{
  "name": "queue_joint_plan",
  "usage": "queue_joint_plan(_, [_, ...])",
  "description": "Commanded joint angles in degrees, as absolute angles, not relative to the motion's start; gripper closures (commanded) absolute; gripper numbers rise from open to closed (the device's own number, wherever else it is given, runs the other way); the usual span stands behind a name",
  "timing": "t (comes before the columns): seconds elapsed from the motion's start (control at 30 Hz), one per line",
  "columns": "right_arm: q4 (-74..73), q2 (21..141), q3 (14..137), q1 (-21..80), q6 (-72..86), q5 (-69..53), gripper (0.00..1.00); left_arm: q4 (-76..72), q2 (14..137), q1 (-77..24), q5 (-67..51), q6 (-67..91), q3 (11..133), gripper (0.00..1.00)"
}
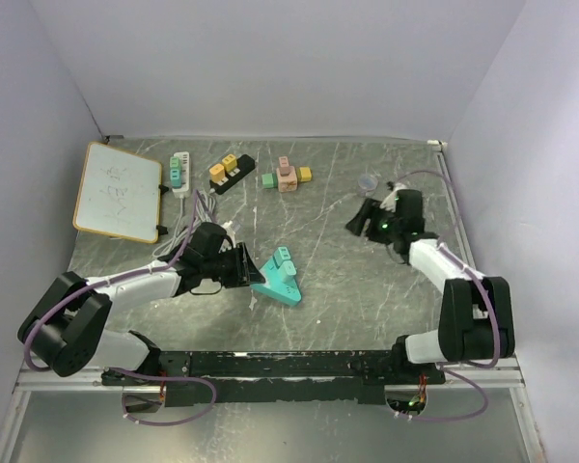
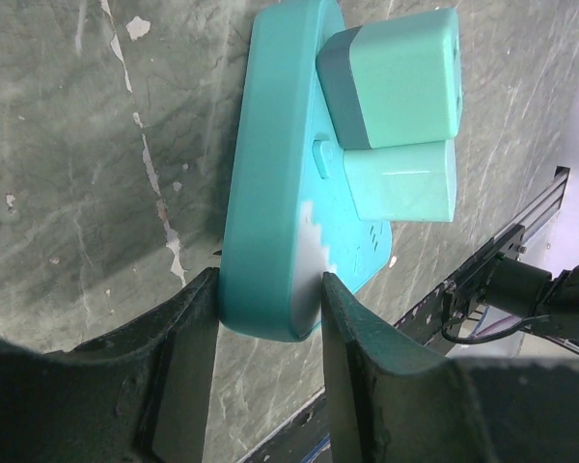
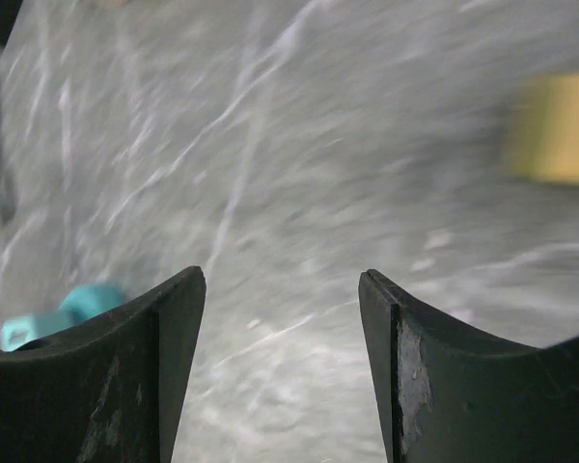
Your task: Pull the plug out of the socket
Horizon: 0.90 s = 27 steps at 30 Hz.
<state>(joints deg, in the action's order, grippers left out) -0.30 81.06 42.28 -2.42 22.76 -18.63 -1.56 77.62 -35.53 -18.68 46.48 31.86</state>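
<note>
In the middle of the top view, the left gripper [image 1: 243,270] is clamped on one end of the teal socket block [image 2: 270,174], with two plugs [image 2: 396,87] seated in it. Toward the right, the right gripper [image 3: 282,289] stands partly open above the table [image 3: 270,145], holding nothing.

We've got a chunky teal socket [image 1: 279,285] lying near the middle of the grey marbled table [image 1: 367,289]. Two mint plugs [image 2: 398,82] sit side by side in it, both pushed in: one has a grey-blue base, the other's paler.
</note>
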Motion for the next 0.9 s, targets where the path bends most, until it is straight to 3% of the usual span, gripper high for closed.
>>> queue_joint_plan(0.0, [3.5, 76.4, 37.1, 12.1, 25.1, -19.9, 0.35, 1.9, 79.3, -36.0, -18.0, 43.5, 31.3, 0.93])
queue_joint_plan(0.2, [10.9, 71.9, 29.4, 24.4, 34.2, -21.4, 0.36, 1.5, 79.0, -36.1, -18.3, 44.3, 30.8, 0.93])
queue_joint_plan(0.37, [8.4, 71.7, 31.7, 34.2, 33.6, -16.5, 0.36, 2.2, 79.7, -36.1, -18.0, 43.9, 31.6, 0.93])
queue_joint_plan(0.63, [0.7, 76.9, 38.7, 40.2, 34.0, -7.2, 0.38, 1.2, 78.7, -36.1, -18.2, 45.2, 30.6, 0.93])
queue_joint_plan(0.87, [-1.9, 82.6, 43.1, 43.8, 34.8, -3.9, 0.49, 1.4, 80.2, -36.1, -18.1, 45.0, 31.1, 0.93])
